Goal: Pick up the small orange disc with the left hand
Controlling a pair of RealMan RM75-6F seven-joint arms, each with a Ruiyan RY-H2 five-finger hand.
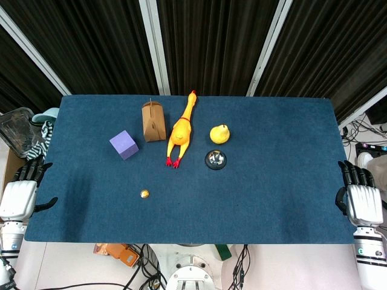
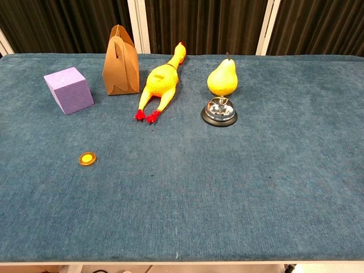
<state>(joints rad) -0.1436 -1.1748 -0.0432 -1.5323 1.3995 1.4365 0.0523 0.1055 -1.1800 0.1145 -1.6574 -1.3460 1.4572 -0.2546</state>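
The small orange disc [image 1: 144, 193] [image 2: 87, 159] lies flat on the blue table cloth [image 1: 266, 181], left of the middle and toward the front. My left hand [image 1: 21, 192] hangs beside the table's left edge, well left of the disc, fingers apart and holding nothing. At the table's right edge my right hand [image 1: 360, 196] rests the same way, empty with fingers extended. Neither hand shows in the chest view.
Behind the disc stand a purple cube [image 1: 124, 144] [image 2: 69, 90], a brown paper box [image 1: 153, 121] [image 2: 120, 61], a yellow rubber chicken [image 1: 180, 132] [image 2: 160, 84], a yellow pear [image 1: 219, 133] [image 2: 222, 77] and a metal desk bell [image 1: 215, 159] [image 2: 219, 112].
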